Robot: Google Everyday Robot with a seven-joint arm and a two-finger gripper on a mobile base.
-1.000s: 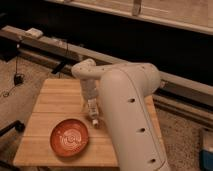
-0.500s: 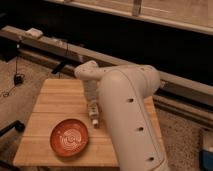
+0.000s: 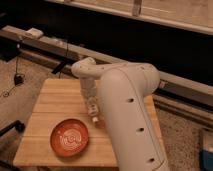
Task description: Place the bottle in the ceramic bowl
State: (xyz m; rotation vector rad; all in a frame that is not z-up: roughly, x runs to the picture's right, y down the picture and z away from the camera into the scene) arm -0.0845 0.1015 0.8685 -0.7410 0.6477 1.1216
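Over the last second very little has shifted. The pincer (image 3: 93, 114) at the end of the bulky white robot arm (image 3: 125, 110) has stayed at about the same height over the pale wooden slatted table (image 3: 52, 97). It now hangs just off the upper right rim of the round glossy orange-red ceramic bowl (image 3: 70, 137) with pale rings inside. The bowl has not moved, and we see nothing lying in it.

At the pincer's tip we make out what we take to be the tiny whitish bottle (image 3: 95, 120), low over the table. We cannot tell whether the pincer is wide, narrow or clamped on it.

We judge the task undone: the bottle is near the bowl but outside it. The pincer's place at the bottle fits a grasp being settled, though we cannot confirm it, with a short carry down and left over the rim to follow
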